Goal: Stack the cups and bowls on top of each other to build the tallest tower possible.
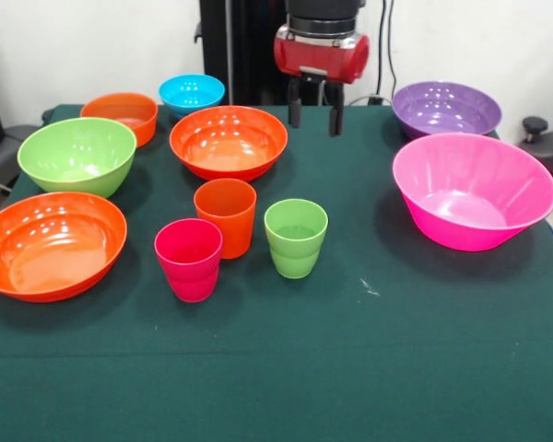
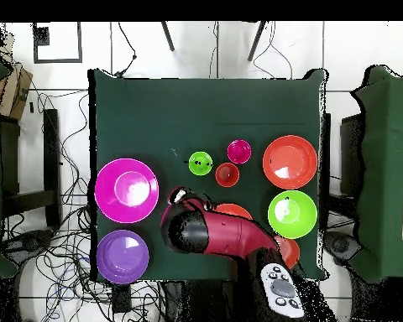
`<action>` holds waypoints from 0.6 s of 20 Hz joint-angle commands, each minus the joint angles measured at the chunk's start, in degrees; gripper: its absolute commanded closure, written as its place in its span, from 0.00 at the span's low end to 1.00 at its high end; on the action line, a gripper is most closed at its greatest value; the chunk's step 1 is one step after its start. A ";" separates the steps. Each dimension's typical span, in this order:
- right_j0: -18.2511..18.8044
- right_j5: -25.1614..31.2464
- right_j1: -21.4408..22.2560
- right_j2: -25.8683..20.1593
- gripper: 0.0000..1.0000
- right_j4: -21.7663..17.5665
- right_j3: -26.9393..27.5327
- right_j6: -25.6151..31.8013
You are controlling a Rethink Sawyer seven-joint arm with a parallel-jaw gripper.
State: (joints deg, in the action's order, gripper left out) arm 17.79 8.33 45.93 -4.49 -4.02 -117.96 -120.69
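Three cups stand together mid-table: an orange cup (image 1: 226,214) (image 2: 227,174), a magenta-red cup (image 1: 189,258) (image 2: 238,151) and a light green cup (image 1: 296,237) (image 2: 201,162). Bowls ring them, all upright and apart. They are a pink bowl (image 1: 473,189) (image 2: 127,190), a purple bowl (image 1: 445,108) (image 2: 122,256), a green bowl (image 1: 76,155) (image 2: 291,213), a wide orange bowl (image 1: 229,140), a second wide orange bowl (image 1: 51,244) (image 2: 290,161), a small orange bowl (image 1: 120,115) and a small blue bowl (image 1: 192,92). My gripper (image 1: 314,110) hangs open and empty above the table's back, between the middle orange bowl and the purple bowl.
A dark green cloth (image 1: 369,368) covers the table. In the overhead view the red arm (image 2: 230,235) hides the blue bowl and part of the middle orange bowl. Cables lie on the floor around the table (image 2: 70,251).
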 commanded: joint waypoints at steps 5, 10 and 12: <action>-7.27 -2.06 -3.50 2.24 0.00 6.78 1.13 -12.47; -8.19 -2.00 -4.32 2.80 0.00 8.46 2.09 -11.69; -8.28 -2.52 -5.05 2.63 0.00 9.04 2.53 -11.35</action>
State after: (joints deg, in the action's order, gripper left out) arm 10.26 8.19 44.67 -0.63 2.11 -117.97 -121.10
